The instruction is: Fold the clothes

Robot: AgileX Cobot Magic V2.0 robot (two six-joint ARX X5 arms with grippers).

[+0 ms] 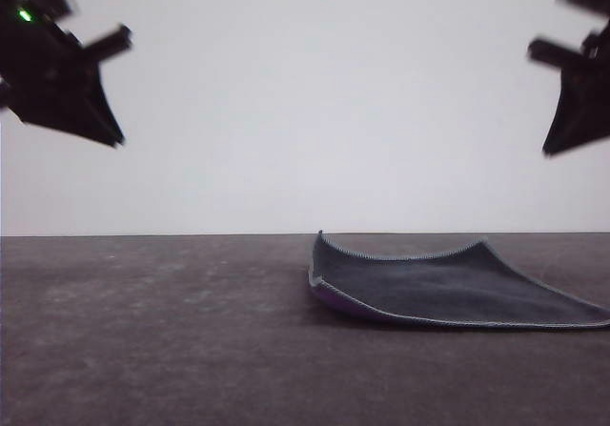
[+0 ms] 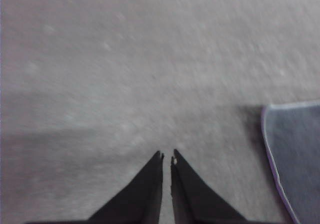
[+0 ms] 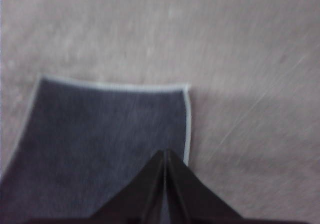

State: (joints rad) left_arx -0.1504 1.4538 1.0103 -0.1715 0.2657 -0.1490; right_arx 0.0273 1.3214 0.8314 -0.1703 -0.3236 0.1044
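You have one cloth in the work area, lying on the dark grey table right of centre in the front view, dark grey side up, with a light-grey stitched edge running around it. Its near-left corner curls up slightly and exposes a thin strip of purple underside. Note that two grippers are present, and both hang in the air above the table, clear of the cloth. The left gripper sits high at the left of the front view; in its wrist view the two fingers stand almost together, with only a hairline slit between the tips and nothing held, over bare table with the cloth's edge off to one side. The right gripper sits high at the right of the front view; in its wrist view the two fingers meet at a single point, closed and empty, directly above the cloth near one stitched edge.
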